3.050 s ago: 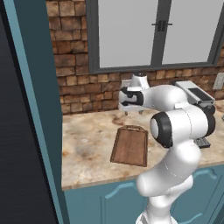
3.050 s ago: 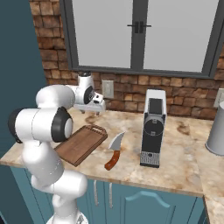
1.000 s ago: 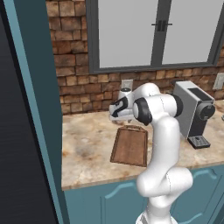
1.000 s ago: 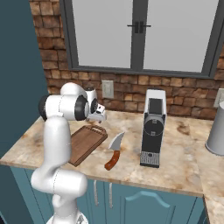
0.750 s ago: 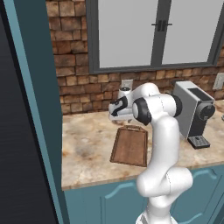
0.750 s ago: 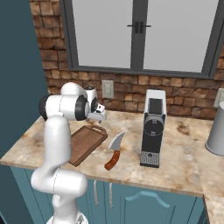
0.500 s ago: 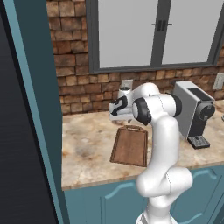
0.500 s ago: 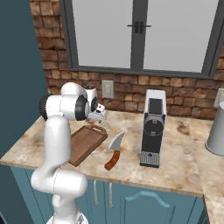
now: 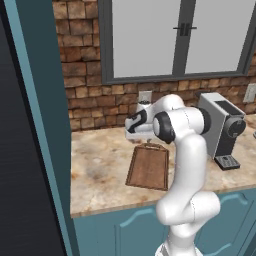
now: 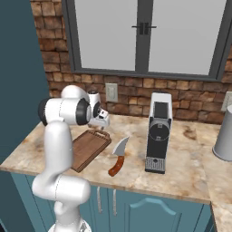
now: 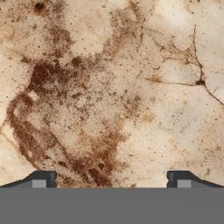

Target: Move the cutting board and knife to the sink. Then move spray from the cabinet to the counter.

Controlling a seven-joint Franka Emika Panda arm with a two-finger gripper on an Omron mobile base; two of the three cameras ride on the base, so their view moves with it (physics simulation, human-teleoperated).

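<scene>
The claw [image 11: 111,178] is seen spread wide with nothing between its two dark tips, which stand far apart at the bottom of the hand view over bare, brown-blotched stone of the counter [image 11: 131,87]. In the left base view the claw [image 9: 136,141] is held low above the counter [image 9: 100,170], just beyond the handle end of the cutting board [image 9: 149,168], between that end and the brick wall [image 9: 85,95]; no contact with the board can be made out. In the right base view the claw [image 10: 102,123] is likewise seen close over the far short end of the cutting board [image 10: 88,148], where the slotted handle lies. The cutting board is laid flat on the counter [image 10: 181,172], its long side running from the claw back toward the counter's front edge. The knife [image 10: 118,157] is laid just beside the cutting board, on the side away from the arm's white body in the right base view, blade toward the wall and reddish-brown handle toward the front edge; it is set apart from the claw by the board's corner. Beyond the knife, farther from the cutting board, a coffee machine [image 10: 158,131] is stood upright on the counter, and a grey metal vessel [image 10: 224,133] is seen at the far edge past it. Above the wall behind the cutting board a grey-framed window [image 10: 142,34] is set.
</scene>
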